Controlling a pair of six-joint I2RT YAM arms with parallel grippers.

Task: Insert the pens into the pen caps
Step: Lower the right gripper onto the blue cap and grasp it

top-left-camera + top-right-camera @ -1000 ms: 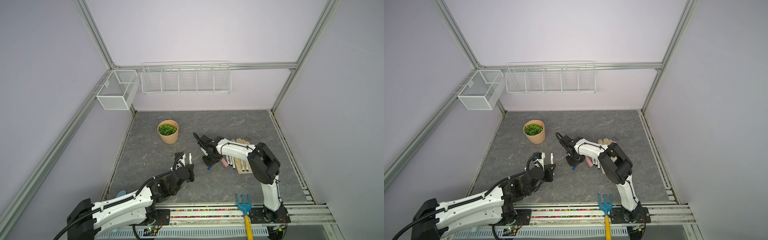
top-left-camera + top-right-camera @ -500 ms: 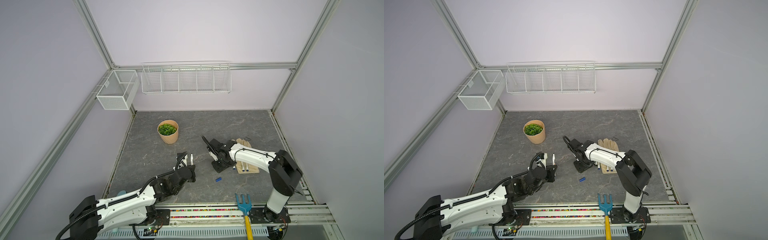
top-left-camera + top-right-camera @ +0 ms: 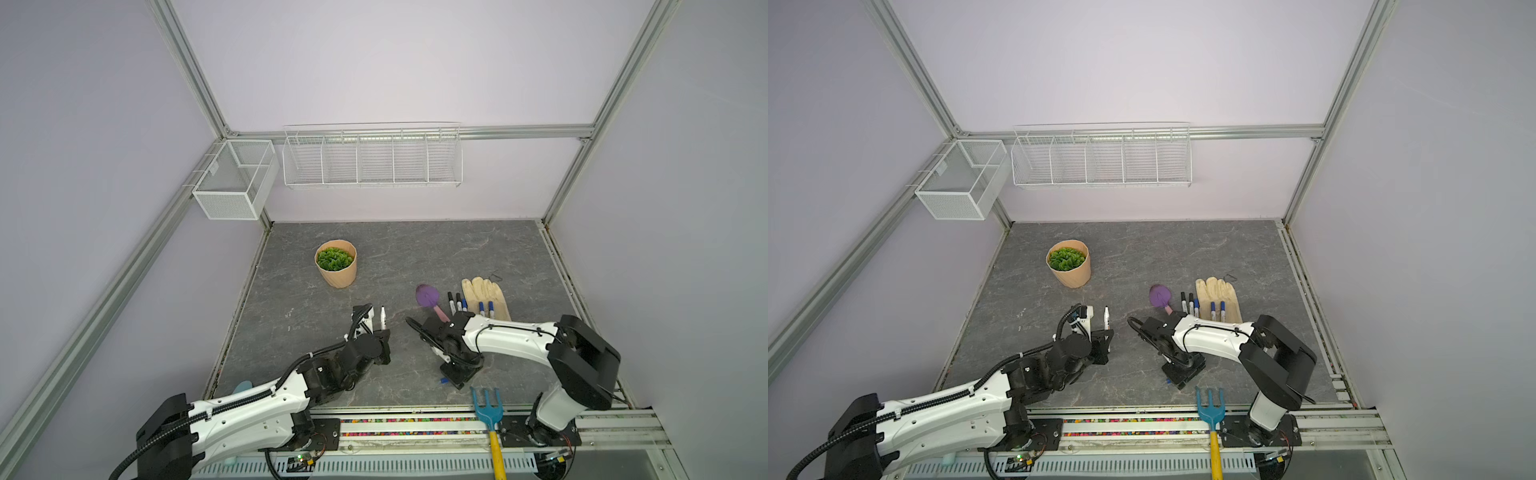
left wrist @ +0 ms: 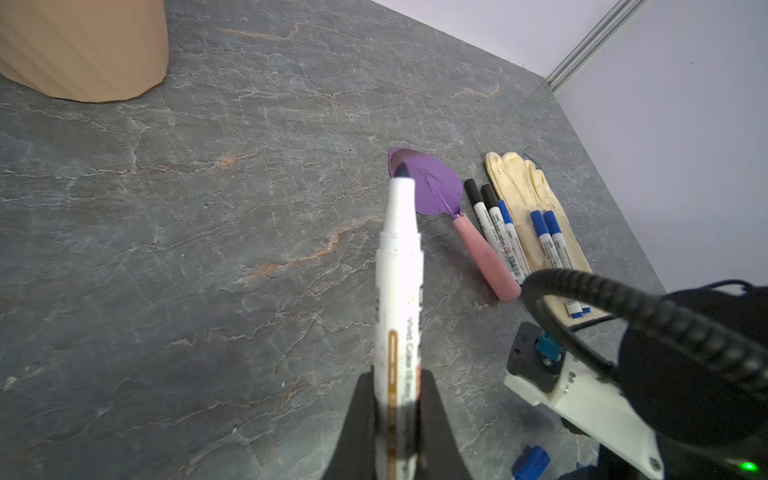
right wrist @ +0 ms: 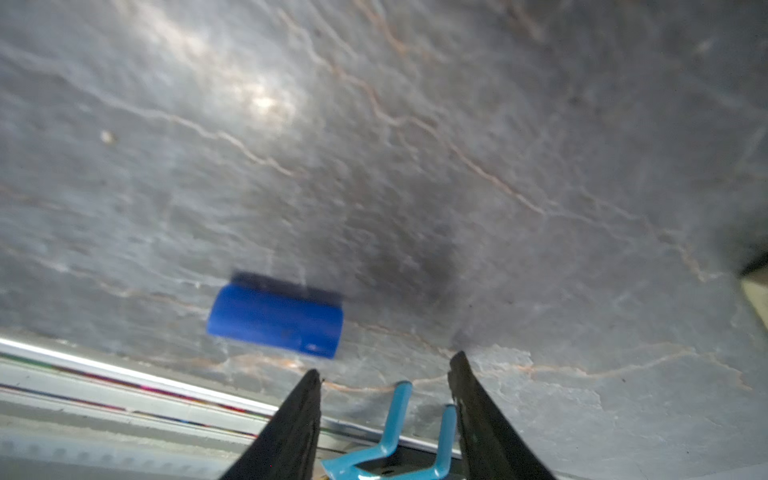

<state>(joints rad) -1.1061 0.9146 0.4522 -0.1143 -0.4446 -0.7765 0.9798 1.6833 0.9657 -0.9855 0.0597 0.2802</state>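
on the left side, left jaws: closed around the labelled barrel of a slim white marker pen [image 4: 399,266], held above the surface; its bare dark tip points away from the wrist.
right jaws: apart and empty, low over the grey stone-patterned surface [image 3: 415,257] near its front edge.
short blue plastic pen cap [image 5: 276,320]: lying on its side on the surface, just beside the right jaws, not between them.
other pens: five capped pens [image 4: 496,220] lie in a row, three beside the pink handle of a purple trowel [image 4: 436,187], two on a cream glove [image 4: 519,187].
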